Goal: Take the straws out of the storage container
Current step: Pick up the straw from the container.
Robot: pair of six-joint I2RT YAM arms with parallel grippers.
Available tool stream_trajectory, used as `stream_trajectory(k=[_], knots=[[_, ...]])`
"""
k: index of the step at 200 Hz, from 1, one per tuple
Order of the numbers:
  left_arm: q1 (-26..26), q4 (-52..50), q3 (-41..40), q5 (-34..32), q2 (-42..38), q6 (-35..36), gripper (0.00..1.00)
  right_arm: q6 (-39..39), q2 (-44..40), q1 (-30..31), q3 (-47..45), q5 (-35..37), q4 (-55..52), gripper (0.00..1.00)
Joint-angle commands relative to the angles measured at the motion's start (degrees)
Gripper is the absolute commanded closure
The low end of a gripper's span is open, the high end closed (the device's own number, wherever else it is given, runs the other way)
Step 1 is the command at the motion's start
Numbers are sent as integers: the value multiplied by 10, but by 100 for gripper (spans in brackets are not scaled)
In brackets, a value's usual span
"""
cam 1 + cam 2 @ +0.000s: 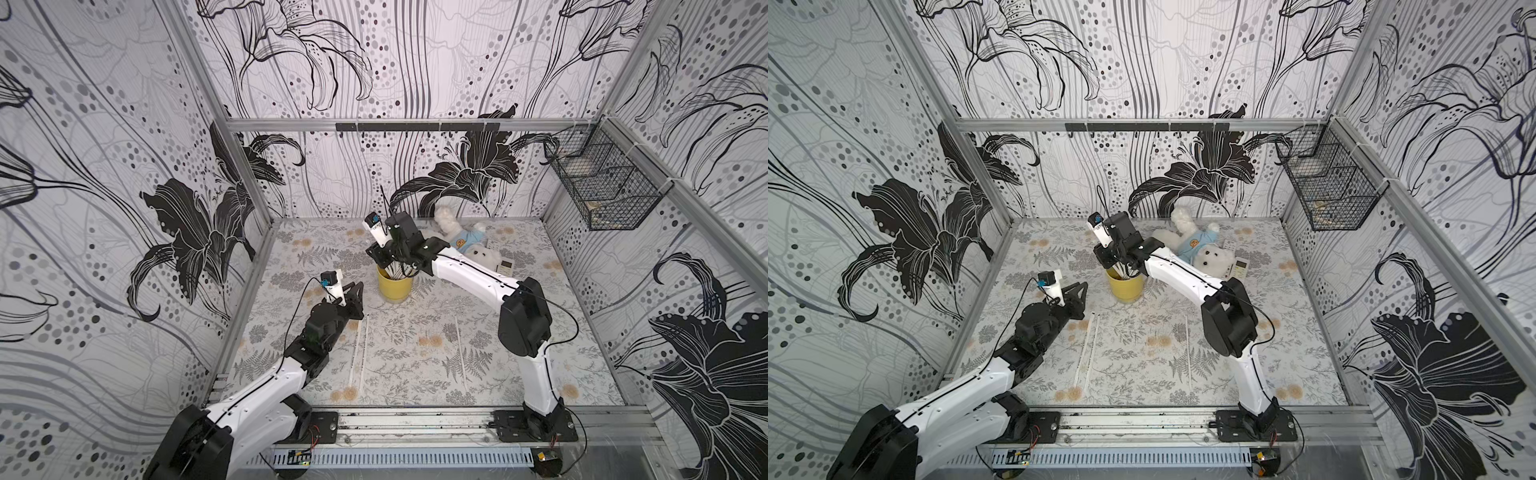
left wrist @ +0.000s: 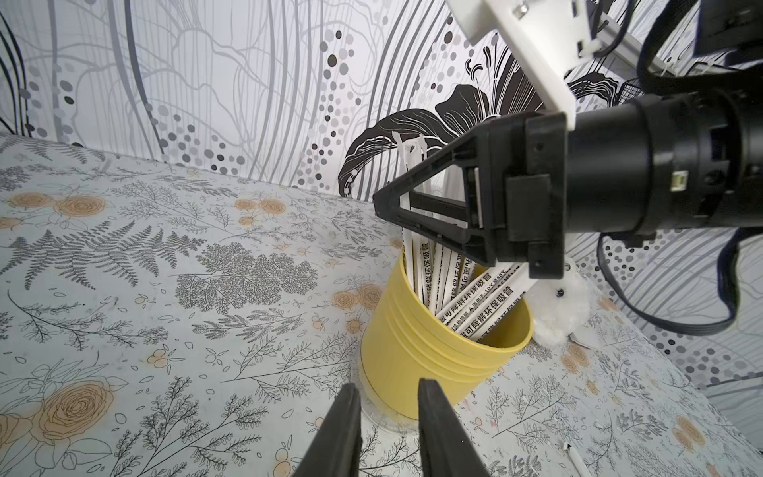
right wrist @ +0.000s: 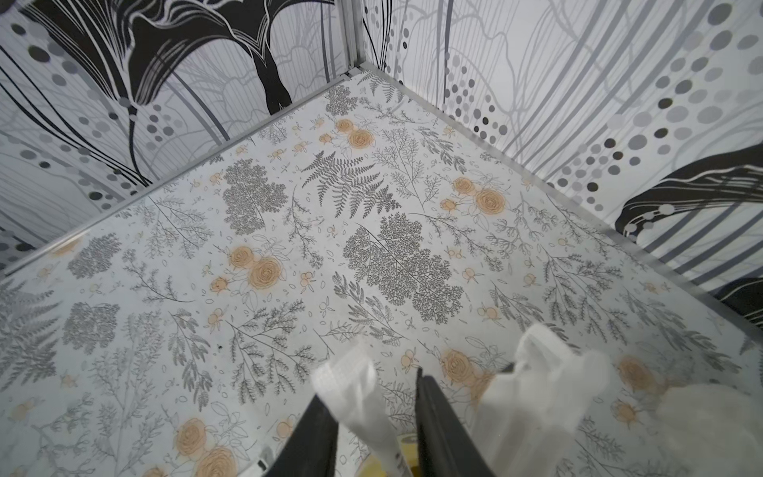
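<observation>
The storage container (image 1: 395, 289) (image 1: 1125, 287) is a mustard-yellow cup standing mid-table, with several white printed straws (image 2: 454, 297) leaning in it. My right gripper (image 1: 394, 266) (image 1: 1121, 266) hangs over the cup, pointing mostly sideways among the straw tops. In the right wrist view its jaws (image 3: 368, 384) stand apart; one straw end (image 3: 351, 380) sits between them against one finger, and more straw ends (image 3: 536, 384) lie outside. My left gripper (image 1: 359, 300) (image 2: 386, 386) is open and empty just left of the cup (image 2: 413, 355), well above the table. Three straws lie flat on the table (image 1: 359, 349) (image 1: 459, 347).
A white teddy (image 1: 465, 241) in a blue shirt lies behind the cup, with a small white remote (image 1: 508, 264) beside it. A black wire basket (image 1: 602, 178) hangs on the right wall. The cell's walls close in the table on three sides.
</observation>
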Motion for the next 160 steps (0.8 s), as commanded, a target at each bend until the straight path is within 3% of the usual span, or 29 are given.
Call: stream_trajectory(k=[1,54,160], knots=[[3,28,-7,9,-4,7,70,-13,-1,9,13,24,-15,72],[3,33,-6,16,1,10,70,-36,-36,21,-15,74,-4,90],[3,44,0,63,-7,20,71,-56,-96,31,-10,109,-6,90]])
